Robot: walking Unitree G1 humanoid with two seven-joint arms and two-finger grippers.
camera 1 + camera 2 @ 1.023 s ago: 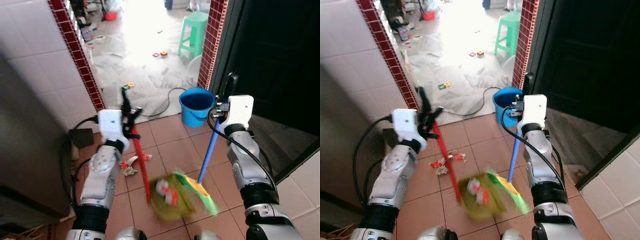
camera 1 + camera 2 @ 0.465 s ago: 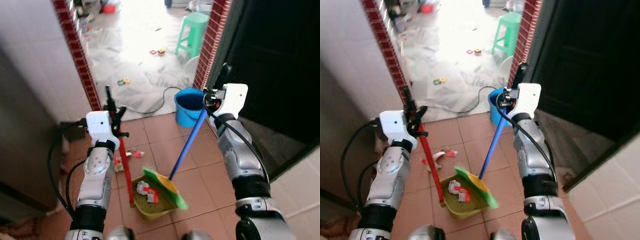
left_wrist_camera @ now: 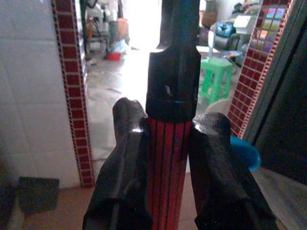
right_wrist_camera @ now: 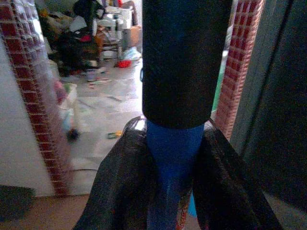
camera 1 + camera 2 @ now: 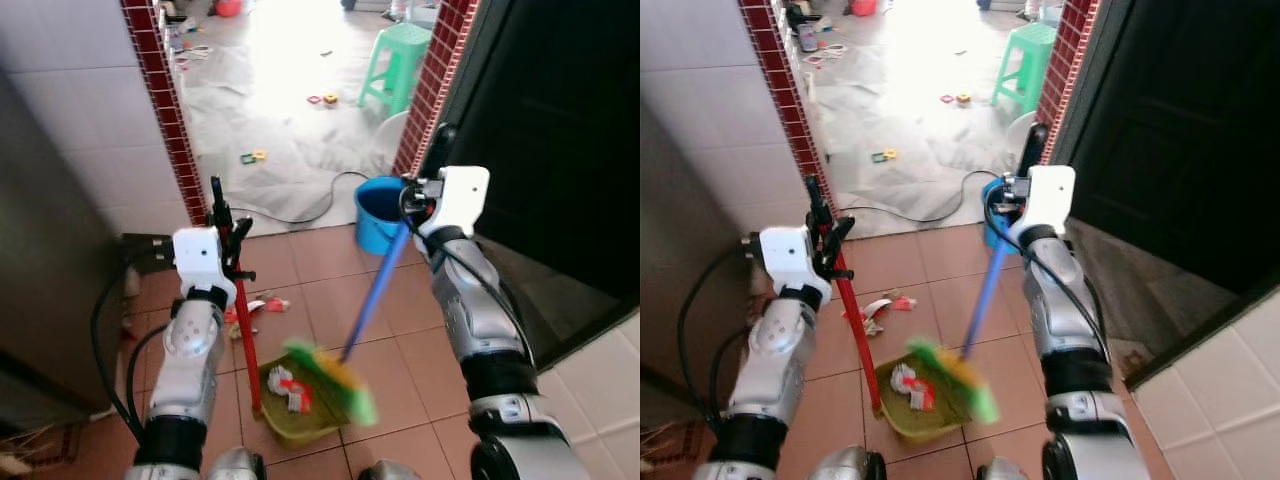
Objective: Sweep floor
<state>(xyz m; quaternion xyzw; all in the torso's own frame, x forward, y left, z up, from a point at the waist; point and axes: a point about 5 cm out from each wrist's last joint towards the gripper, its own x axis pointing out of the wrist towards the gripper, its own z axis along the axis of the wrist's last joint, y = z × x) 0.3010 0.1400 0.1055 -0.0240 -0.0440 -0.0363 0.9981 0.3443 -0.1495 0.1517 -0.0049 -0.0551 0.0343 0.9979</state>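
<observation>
Red-brown tiles cover the floor [image 5: 330, 300] where the robot stands, near a doorway with red brick edges. The left gripper [image 3: 165, 158] squeezes the red handle [image 5: 244, 340] of a yellow-green dustpan [image 5: 300, 405]. Its two black fingers [image 3: 122, 172] press on both sides of the red stick, just under its black top. The stick stands almost straight up, and the dustpan sits on the tiles right in front of the robot. Bits of red and white trash [image 5: 285, 385] lie inside the pan.

The right gripper [image 4: 168, 167] pinches the blue handle [image 5: 372, 295] of the broom, with a finger on each side, just below the black cap. The blue stick leans down toward the pan. The broom head [image 5: 335, 380], green and yellow, looks blurry and hangs over the pan's edge.

More scraps [image 5: 258, 308] lie on the tiles beside the red stick. A blue bucket [image 5: 378, 212] stands by the doorway, behind the broom. A green stool [image 5: 400, 60] sits farther off in the bright room, where a black cable [image 5: 300, 215] curls across the grey floor.
</observation>
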